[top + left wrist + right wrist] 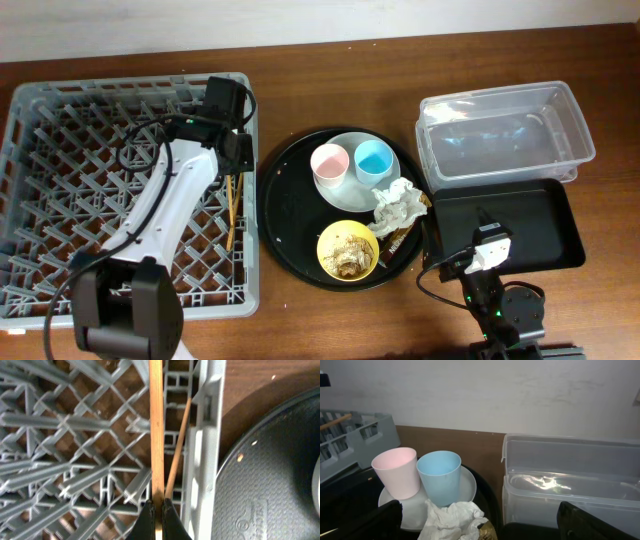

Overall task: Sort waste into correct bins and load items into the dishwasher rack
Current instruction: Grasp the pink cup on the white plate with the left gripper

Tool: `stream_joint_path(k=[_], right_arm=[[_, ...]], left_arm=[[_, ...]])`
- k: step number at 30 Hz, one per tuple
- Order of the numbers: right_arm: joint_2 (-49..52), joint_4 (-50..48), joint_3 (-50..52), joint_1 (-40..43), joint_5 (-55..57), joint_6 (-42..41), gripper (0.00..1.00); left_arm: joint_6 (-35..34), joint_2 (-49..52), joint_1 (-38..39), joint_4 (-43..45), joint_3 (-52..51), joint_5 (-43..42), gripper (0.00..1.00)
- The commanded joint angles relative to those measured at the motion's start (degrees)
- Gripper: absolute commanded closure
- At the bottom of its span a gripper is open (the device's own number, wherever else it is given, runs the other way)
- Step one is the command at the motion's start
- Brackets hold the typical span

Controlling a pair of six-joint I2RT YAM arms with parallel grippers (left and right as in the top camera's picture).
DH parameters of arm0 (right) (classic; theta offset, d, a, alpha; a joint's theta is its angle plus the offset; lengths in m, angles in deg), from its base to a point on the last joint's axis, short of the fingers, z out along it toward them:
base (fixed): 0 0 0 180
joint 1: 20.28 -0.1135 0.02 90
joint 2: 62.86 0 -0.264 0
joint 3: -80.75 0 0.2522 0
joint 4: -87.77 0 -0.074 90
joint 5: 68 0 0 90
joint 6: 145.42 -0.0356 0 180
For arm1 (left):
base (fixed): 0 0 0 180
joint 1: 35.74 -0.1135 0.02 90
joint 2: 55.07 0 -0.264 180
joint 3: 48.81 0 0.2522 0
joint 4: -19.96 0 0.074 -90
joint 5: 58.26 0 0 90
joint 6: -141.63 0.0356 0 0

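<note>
Left pincer [157, 510] clamps one chopstick [156, 435], which runs straight ahead over the dishwasher rack [75, 435] lattice. Just right lies the second chopstick [178, 445], slanted beside the rack wall. Past that edge is a strip of table [240, 410], then the round black tray [270, 480]. Right pincer [480, 510] gapes empty.

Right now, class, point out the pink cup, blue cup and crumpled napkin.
pink cup [328, 161]: overhead view, its open mouth.
blue cup [375, 157]: overhead view, its open mouth.
crumpled napkin [451, 516]: right wrist view, its middle folds.

L hand [157, 506] pinches chopstick [156, 425] over rack [75, 435]; 2nd chopstick [179, 442] lies beside, black tray [270, 475] at right.
</note>
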Motion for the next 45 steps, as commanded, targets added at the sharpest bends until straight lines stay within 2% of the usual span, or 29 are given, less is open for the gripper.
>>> stream_joint_path(k=[1, 2, 5, 6, 8, 11, 16, 19, 21, 23, 28, 30, 33, 37, 39, 42, 45], right_arm=[[-0.4, 0.2, 0.3, -0.3, -0.5, -0.2, 0.01], [-0.4, 0.2, 0.3, -0.3, -0.5, -0.2, 0.01], [-0.4, 0.2, 0.3, -0.3, -0.5, -0.2, 0.01], [-0.4, 0.2, 0.3, -0.3, -0.5, -0.2, 0.01], [-0.4, 0.2, 0.3, -0.3, -0.5, -0.2, 0.01], [-0.4, 0.2, 0.3, -0.3, -0.5, -0.2, 0.01], [-0.4, 0.2, 0.3, -0.3, -0.5, -0.2, 0.01], [-0.4, 0.2, 0.3, -0.3, -0.5, -0.2, 0.01], [-0.2, 0.2, 0.3, -0.3, -0.5, -0.2, 0.01], [0.0, 0.2, 0.3, -0.3, -0.5, -0.2, 0.01], [0.0, 0.2, 0.3, -0.3, -0.5, -0.2, 0.01], [0.0, 0.2, 0.3, -0.3, -0.5, -0.2, 0.01], [0.0, 0.2, 0.3, -0.3, -0.5, -0.2, 0.01], [0.0, 0.2, 0.3, -0.3, -0.5, -0.2, 0.01], [0.0, 0.2, 0.3, -0.3, -0.5, -0.2, 0.01], [0.0, 0.2, 0.3, -0.3, -0.5, -0.2, 0.01], [0.0, 0.2, 0.3, -0.3, -0.5, -0.2, 0.01]], left_arm=[[3.1, 1.0, 0.0, 2.1, -0.2, 0.7, 0.99], [3.5, 1.1, 0.0, 2.5, -0.2, 0.7, 0.99], [3.5, 1.2, 0.0, 3.0, -0.2, 0.7, 0.8], [3.5, 1.2, 0.0, 3.2, -0.2, 0.7, 0.58], [3.5, 1.2, 0.0, 3.5, -0.2, 2.4, 0.55], [3.5, 0.9, 0.0, 3.6, 0.1, -0.1, 0.55], [3.5, -6.6, 0.3, 2.8, 0.5, -22.0, 0.55], [3.5, -8.7, 4.3, 2.6, 0.5, -29.0, 0.56], [3.5, -8.5, 8.7, 2.8, 0.5, -28.0, 0.56], [3.5, -8.5, 14.2, 4.2, 0.5, -26.7, 0.62], [3.5, -7.6, 26.1, 7.9, 0.5, -14.4, 0.61], [3.5, -6.3, 29.7, 9.6, 0.5, -6.4, 0.6], [4.2, -3.5, 30.0, 10.3, 0.5, -2.4, 0.62], [12.3, 2.4, 30.0, 11.6, 0.5, -2.3, 0.61], [12.4, 4.0, 30.0, 11.8, 0.5, -2.3, 0.57], [12.4, 5.9, 29.3, 12.0, 0.5, 3.1, 0.57], [12.4, 6.0, 27.4, 12.0, 0.5, 3.6, 0.57]])
